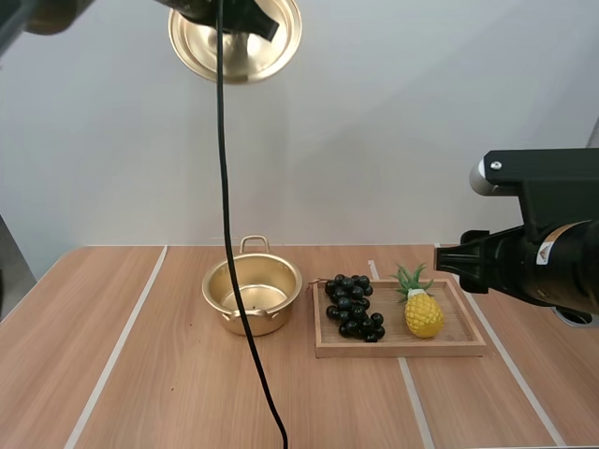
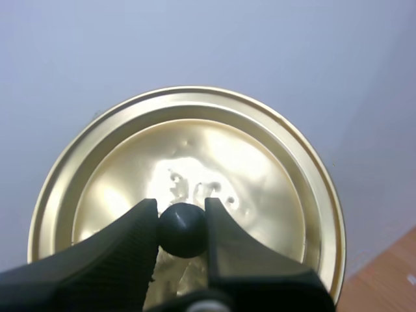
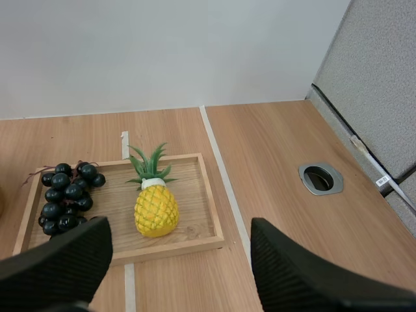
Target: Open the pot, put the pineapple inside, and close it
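Left jaws: my left gripper (image 2: pixel 182 227) is clenched on the small round black knob (image 2: pixel 182 224) of the shallow gold metal lid (image 2: pixel 260 162), which I hold high above the table.
Right jaws: my right gripper (image 3: pixel 179 229) is released, fingers wide apart and grasping nothing.
Pineapple: the small yellow pineapple with a green crown (image 3: pixel 156 211) sits ahead of and below the gap of the right jaws, on the pale wooden tray (image 3: pixel 188 182), crown pointing away.
Pot: the round gold metal pot (image 1: pixel 276 281) stands open, well below the left jaws and beside the tray.
Lid risk: the knob is round and smooth, so I judge it could roll in the pinch and the lid could tilt or drop.
Pick risk: the bunch of dark grapes (image 3: pixel 65 195) lies near the pineapple on my left finger's side. A descent off centre could snag them, or the rounded fruit could squirt out.
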